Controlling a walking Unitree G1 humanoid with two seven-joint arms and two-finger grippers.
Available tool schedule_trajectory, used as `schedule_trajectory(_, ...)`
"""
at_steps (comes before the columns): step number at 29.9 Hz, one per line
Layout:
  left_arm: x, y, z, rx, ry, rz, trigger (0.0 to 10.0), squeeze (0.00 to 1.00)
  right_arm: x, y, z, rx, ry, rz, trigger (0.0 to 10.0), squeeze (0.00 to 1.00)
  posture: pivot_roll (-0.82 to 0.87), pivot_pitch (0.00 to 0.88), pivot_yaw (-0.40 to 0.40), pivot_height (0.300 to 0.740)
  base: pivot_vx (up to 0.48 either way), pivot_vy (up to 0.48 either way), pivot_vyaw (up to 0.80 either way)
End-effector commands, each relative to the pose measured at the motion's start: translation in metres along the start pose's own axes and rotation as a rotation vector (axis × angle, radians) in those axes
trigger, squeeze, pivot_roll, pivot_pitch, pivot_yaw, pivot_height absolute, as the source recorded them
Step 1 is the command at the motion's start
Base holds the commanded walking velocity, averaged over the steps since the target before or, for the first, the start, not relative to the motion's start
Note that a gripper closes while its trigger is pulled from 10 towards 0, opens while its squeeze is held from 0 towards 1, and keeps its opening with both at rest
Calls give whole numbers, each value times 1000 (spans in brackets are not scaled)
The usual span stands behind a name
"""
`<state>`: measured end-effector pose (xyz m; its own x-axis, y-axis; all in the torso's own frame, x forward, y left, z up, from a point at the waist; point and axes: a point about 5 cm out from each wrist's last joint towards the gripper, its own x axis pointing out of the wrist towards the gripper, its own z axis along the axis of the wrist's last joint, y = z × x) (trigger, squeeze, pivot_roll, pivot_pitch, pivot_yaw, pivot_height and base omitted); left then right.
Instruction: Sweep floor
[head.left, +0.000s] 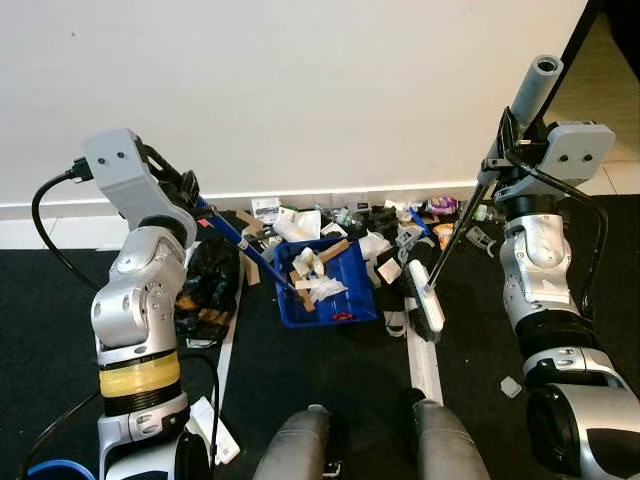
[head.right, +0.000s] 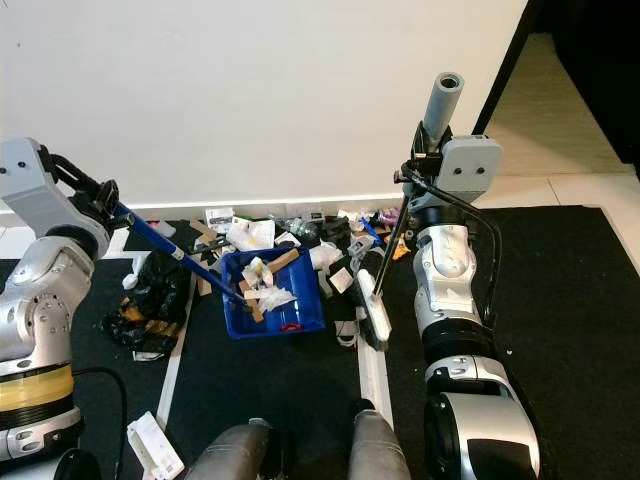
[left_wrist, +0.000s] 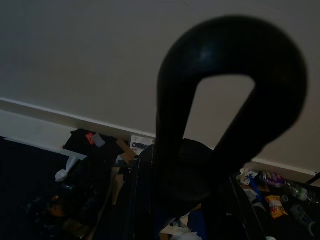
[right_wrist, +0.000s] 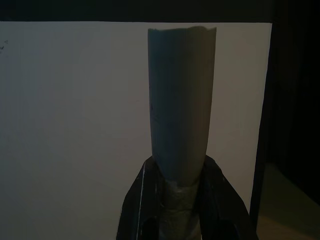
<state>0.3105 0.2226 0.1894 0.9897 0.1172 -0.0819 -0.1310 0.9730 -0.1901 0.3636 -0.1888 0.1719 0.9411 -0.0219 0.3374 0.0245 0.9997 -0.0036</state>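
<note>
The right claw (head.left: 508, 140) was clamped on the broom (head.left: 470, 210) near the top of its grey handle, fingers pressed to either side as the right wrist view showed. From there the handle slanted down and toward the robot's left, ending in the brush (head.left: 425, 300) on the floor, just right of the dustpan (head.left: 330, 285).

The left claw (head.left: 190, 195) was closed on the dustpan's blue handle, which ran down and rightward to the pan, already holding paper and cardboard scraps.

Beyond both, litter (head.left: 400, 225) lay strewn along the wall's base, behind pan and brush. The brush sat between that litter's right part and the pan, so the right arm was likely the one to drag debris leftward into the pan.

A black bag (head.left: 205, 285) lay beside the left arm.
</note>
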Motion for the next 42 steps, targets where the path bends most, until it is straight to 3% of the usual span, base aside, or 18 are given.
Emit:
schedule_trajectory(1,0,3,13,22,-67,11,10000,0,4,2,7,3,-27,4,10000,0,32,99,90,740,0,0,0)
schedule_trajectory(13,0,3,12,24,-67,15,10000,0,4,4,6,4,-21,10,10000,0,37,101,83,740,0,0,91)
schedule_trajectory(42,0,3,13,24,-68,13,10000,0,4,4,4,-1,-8,10,10000,0,40,106,84,740,0,0,794)
